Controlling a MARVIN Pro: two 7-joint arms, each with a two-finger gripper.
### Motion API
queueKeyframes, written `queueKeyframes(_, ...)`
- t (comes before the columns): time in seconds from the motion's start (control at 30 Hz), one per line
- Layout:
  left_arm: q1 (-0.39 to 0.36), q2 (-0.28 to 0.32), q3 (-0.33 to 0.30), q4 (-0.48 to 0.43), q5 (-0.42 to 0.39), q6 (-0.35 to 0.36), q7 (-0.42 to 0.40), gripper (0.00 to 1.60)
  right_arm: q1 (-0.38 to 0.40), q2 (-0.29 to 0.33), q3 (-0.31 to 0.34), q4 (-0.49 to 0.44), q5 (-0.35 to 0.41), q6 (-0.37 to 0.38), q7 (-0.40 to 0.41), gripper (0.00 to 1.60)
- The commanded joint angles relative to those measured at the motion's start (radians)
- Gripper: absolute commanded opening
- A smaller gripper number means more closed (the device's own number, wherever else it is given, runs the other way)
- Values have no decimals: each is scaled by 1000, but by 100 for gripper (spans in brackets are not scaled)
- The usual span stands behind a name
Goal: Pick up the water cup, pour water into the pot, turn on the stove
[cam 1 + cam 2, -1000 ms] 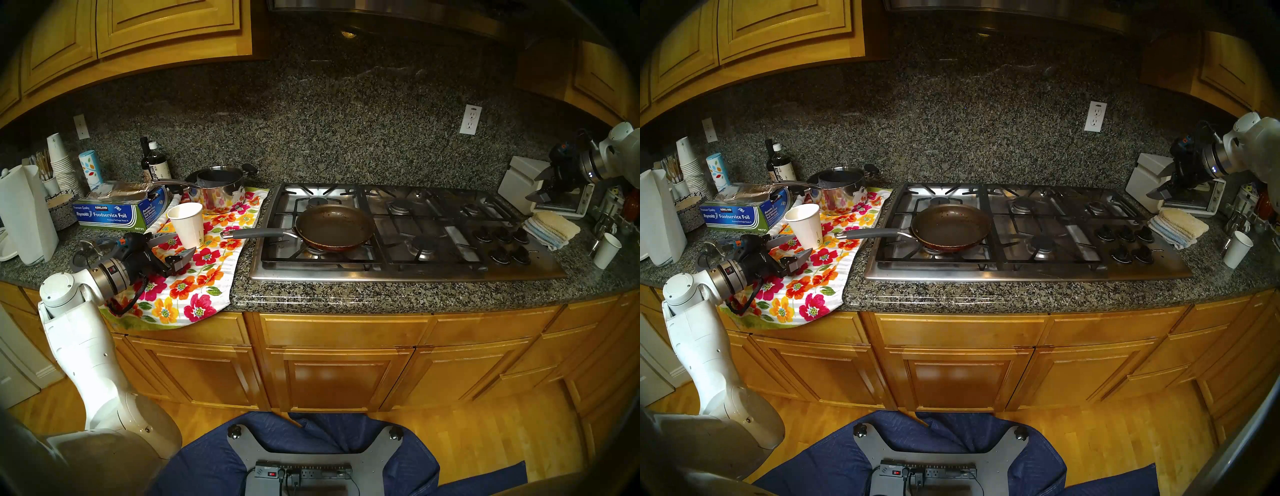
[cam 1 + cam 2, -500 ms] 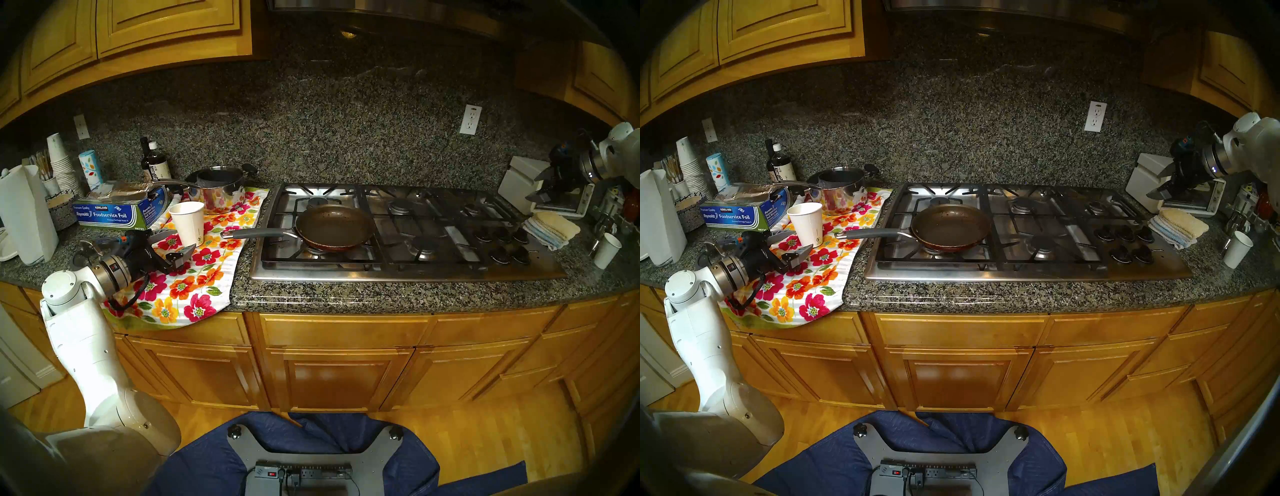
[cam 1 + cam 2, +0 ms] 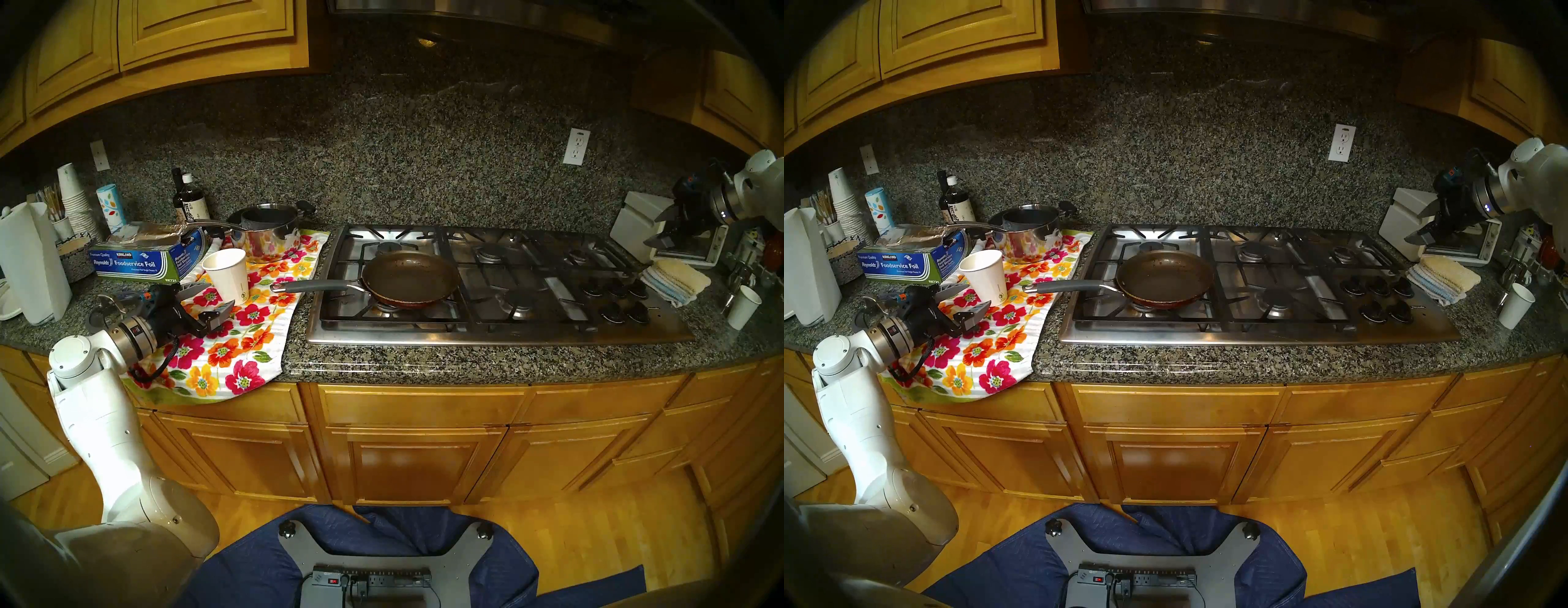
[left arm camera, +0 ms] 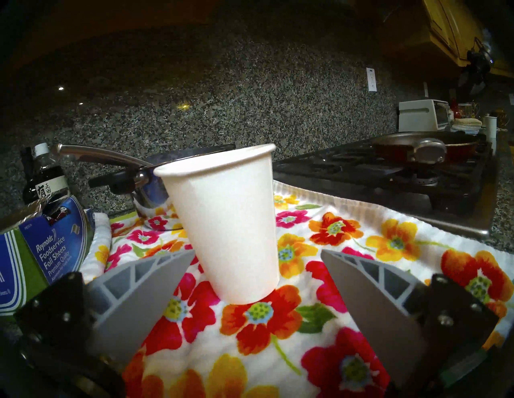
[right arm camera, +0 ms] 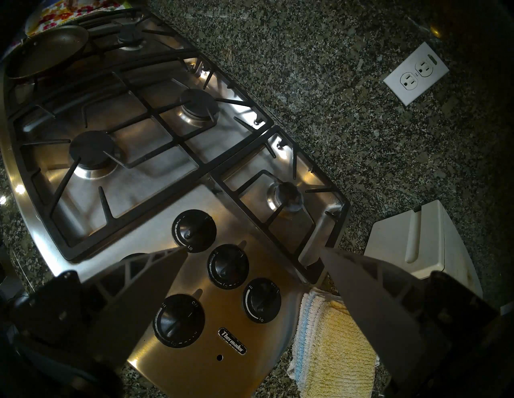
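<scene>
Left tool [image 4: 257,254] released, straddling water cup [image 4: 226,222], contents hidden; right tool [image 5: 251,251] released.

water cup [image 3: 227,274] upright on floral towel [image 3: 237,339] | left gripper [image 3: 212,299] open, just beside cup base | pan [image 3: 409,278] on stove [image 3: 500,331] | right gripper [image 3: 666,231] open, raised far right
</scene>
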Motion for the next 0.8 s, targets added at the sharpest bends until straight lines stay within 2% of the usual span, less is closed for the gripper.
queueKeyframes(0.0, -50, 8, 8, -6, -16, -3, 8, 160, 31, -2, -1, 24, 1, -1, -3, 160)
queueKeyframes(0.3, -84, 26, 18, 35, -11, -8, 40, 160, 30, -2, -1, 24, 1, -1, -3, 160)
queueKeyframes(0.77, -98, 35, 27, 69, -20, -25, 51, 160, 30, -2, -1, 24, 1, -1, -3, 160)
